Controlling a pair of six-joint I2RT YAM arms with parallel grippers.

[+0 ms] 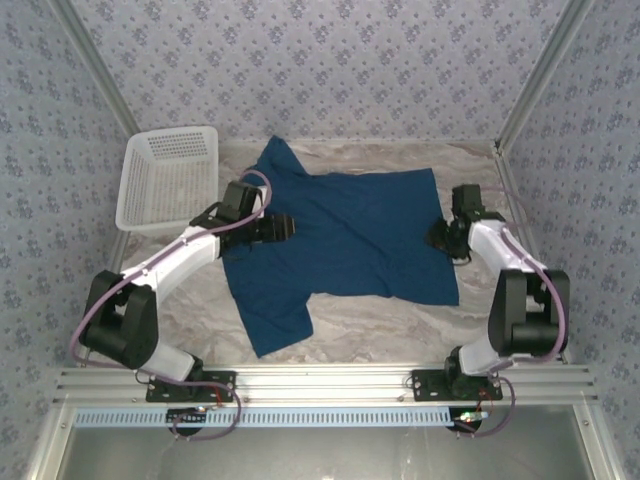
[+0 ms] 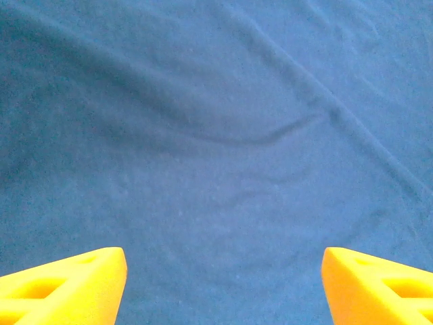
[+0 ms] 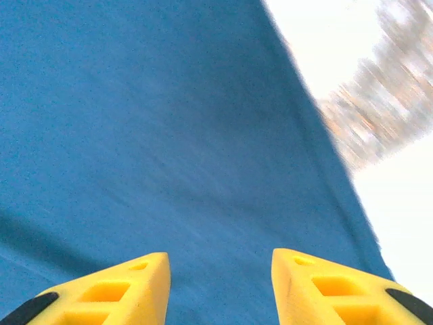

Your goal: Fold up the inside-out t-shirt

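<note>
**Navy t-shirt [image 1: 350,235] flat on table [image 1: 400,320] — both tools released**

Spread wide, sleeves toward the white basket [image 1: 170,175], hem to the right. Over the cloth between the sleeves: left tool [image 1: 285,228], fingers [image 2: 74,284] far apart, nothing between. At the hem edge: right tool [image 1: 437,235] — parted less widely, gripping nothing.

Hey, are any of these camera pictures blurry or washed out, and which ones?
Right wrist view: the marbled tabletop beyond the edge of the dark navy-blue cloth t-shirt is smeared and partly blown out to white, and the cloth looks streaky. Left wrist view: the shirt's creases are soft but evenly lit, with no glare. Top external view: sharp and evenly lit, no glare.
</note>
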